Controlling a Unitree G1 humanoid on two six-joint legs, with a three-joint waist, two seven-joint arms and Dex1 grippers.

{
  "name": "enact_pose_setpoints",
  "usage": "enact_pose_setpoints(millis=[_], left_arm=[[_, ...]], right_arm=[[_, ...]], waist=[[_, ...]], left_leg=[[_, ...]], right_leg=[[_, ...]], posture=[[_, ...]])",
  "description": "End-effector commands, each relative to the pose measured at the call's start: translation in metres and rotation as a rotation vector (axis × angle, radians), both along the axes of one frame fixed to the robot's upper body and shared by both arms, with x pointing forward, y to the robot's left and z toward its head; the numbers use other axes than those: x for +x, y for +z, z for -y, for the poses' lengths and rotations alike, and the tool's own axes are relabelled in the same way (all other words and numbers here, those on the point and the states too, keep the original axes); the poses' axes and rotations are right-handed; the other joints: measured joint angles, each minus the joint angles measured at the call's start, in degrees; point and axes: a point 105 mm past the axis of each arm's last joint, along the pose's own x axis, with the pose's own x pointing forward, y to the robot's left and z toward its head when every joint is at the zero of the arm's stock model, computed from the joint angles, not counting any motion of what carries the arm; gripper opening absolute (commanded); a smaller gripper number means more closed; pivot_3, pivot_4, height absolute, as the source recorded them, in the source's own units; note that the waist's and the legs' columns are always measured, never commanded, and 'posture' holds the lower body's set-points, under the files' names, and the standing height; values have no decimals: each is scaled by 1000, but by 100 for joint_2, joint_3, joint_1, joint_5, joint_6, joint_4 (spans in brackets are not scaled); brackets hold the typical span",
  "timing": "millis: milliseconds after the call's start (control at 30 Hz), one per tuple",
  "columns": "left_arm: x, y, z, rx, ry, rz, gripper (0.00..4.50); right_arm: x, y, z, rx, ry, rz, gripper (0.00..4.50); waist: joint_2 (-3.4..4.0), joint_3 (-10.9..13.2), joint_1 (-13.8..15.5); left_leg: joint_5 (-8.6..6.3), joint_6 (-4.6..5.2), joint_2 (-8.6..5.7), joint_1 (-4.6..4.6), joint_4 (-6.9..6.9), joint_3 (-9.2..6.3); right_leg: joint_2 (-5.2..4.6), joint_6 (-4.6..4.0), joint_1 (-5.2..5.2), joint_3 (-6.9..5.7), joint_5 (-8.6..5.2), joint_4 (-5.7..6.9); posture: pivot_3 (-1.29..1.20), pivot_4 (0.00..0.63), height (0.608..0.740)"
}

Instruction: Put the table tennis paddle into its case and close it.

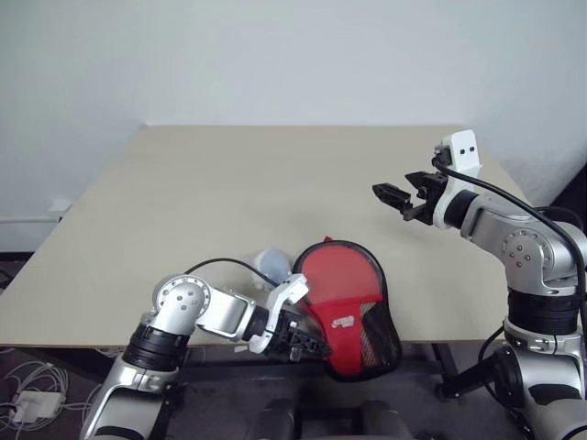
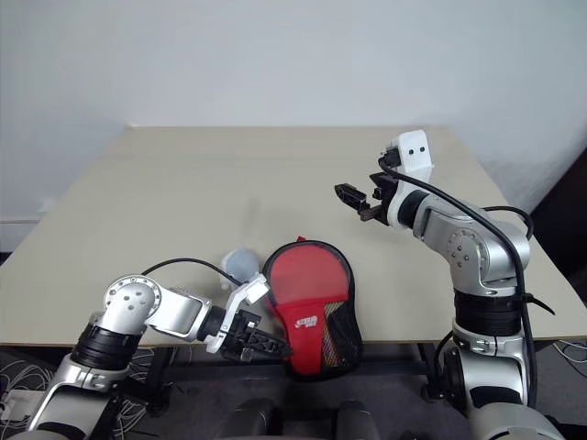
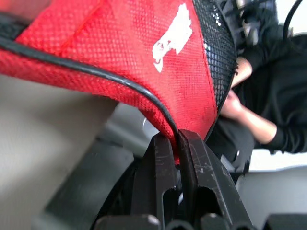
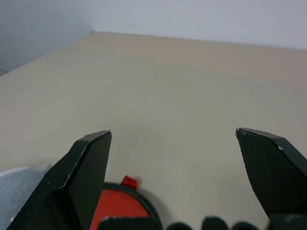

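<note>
Left tool (image 1: pixel 310 346): clamped on the case (image 1: pixel 353 312) edge.
Right tool (image 1: pixel 396 199): jaws wide apart, holding nothing, above the bench (image 1: pixel 229 202).
Case: at the bench's near edge, partly overhanging.
Plastic wad (image 1: pixel 271 264): beside the case.

No readable text anywhere. Only marking: a white logo (image 3: pixel 172 36) printed on the red fabric of the case (image 1: pixel 353 312), beside its black mesh panel; the letters are too smeared to read in the left wrist view and too small in the head views, where it shows as a small white patch low on the red side. No labels, numbers or signs on the table (image 1: pixel 275 183).
</note>
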Motion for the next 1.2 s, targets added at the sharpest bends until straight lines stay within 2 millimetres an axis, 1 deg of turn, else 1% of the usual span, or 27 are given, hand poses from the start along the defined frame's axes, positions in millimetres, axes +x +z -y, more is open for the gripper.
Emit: enact_pose_setpoints(millis=[33, 100, 200, 367, 467, 567, 633, 800, 867, 933, 1000, 1067, 1100, 1167, 1200], left_arm=[[-10, 7, -3, -18, -64, 0, 15], [-13, 5, -7, 0, -75, -3, 15], [-12, -2, -14, 44, -62, 7, 15], [-10, -7, -19, 67, -64, 28, 15], [-9, -7, -19, 58, -70, 43, 15], [-7, -4, -18, 43, -77, 69, 692], [-6, 1, -19, 35, -87, 84, 1310], [-9, 19, -24, -1, -115, 141, 3053], [-17, 31, -26, -32, -154, 184, 3636], [-21, 44, -24, -81, -178, 236, 3636], [-21, 55, -21, -129, -184, 285, 3636], [-9, 61, -16, -156, -152, 392, 3636], [-1, 62, -13, -162, -123, 442, 3461], [21, 58, -5, -146, -37, 565, 3077], [30, 56, -1, -139, -6, 619, 2736]], right_arm=[[-3, 16, -4, 9, 16, 63, 4500], [-3, 15, -4, 9, 15, 62, 4500], [-3, 15, -5, 9, 15, 61, 4500], [-3, 16, -6, 8, 20, 65, 4500], [-2, 17, -7, 7, 23, 67, 4500], [-1, 17, -8, 6, 26, 69, 4500], [-1, 17, -8, 5, 28, 69, 4500], [-1, 17, -8, -2, 34, 63, 4500], [-1, 16, -7, -7, 40, 60, 4500], [0, 16, -6, -11, 41, 59, 4500], [1, 16, -5, -14, 41, 58, 4500], [3, 16, -6, -15, 46, 58, 4500], [3, 16, -7, -15, 48, 58, 4500], [5, 16, -9, -16, 54, 58, 4500], [6, 17, -10, -17, 58, 58, 4500]], waist=[[0, 0, -2], [0, 0, -2], [0, 1, -2], [0, 1, -4], [1, 1, -7], [1, 1, -7], [0, 2, -7], [1, 3, -12], [-2, 7, -20], [2, 8, -21], [1, 8, -20], [1, 8, -7], [2, 8, 0], [0, 8, 7], [0, 8, 7]], left_leg=[[0, 0, 0, 0, -1, 0], [0, 0, 1, 0, -3, 1], [0, 0, 2, 0, -7, 2], [0, 0, 5, 0, -9, 4], [0, 0, 7, 1, -11, 6], [0, 0, 9, 0, -11, 6], [0, 0, 10, 0, -11, 6], [0, 0, 14, 0, -13, 7], [0, 0, 16, -2, -13, 7], [0, 0, 23, -1, -21, 9], [0, 0, 24, -1, -22, 9], [0, 0, 25, -2, -22, 9], [0, 0, 24, -2, -22, 9], [0, 1, 20, 0, -20, 12], [0, 1, 21, -1, -20, 13]], right_leg=[[0, 3, 0, 0, -3, 0], [0, 9, -1, 1, -7, -2], [0, 8, -1, 2, -7, -5], [1, 3, -2, 2, -12, -8], [2, 2, -3, 2, -12, -9], [3, 5, -3, 2, -14, -11], [3, 5, -3, 2, -14, -12], [4, 7, -4, 2, -15, -16], [5, 8, -4, 2, -15, -18], [8, 2, -1, 1, -11, -35], [7, 1, 0, 0, -10, -43], [6, 2, 4, -1, -10, -46], [5, 2, 4, -3, -10, -47], [5, 2, 8, -2, -9, -48], [7, 4, 8, -1, -6, -49]], posture=[[0, 0, 734], [0, 0, 734], [0, 0, 734], [0, 0, 734], [0, 0, 734], [0, 0, 734], [0, 0, 734], [0, 0, 734], [0, 0, 734], [0, 0, 734], [0, 0, 734], [0, 0, 734], [0, 0, 734], [0, 0, 734], [0, 0, 734]])
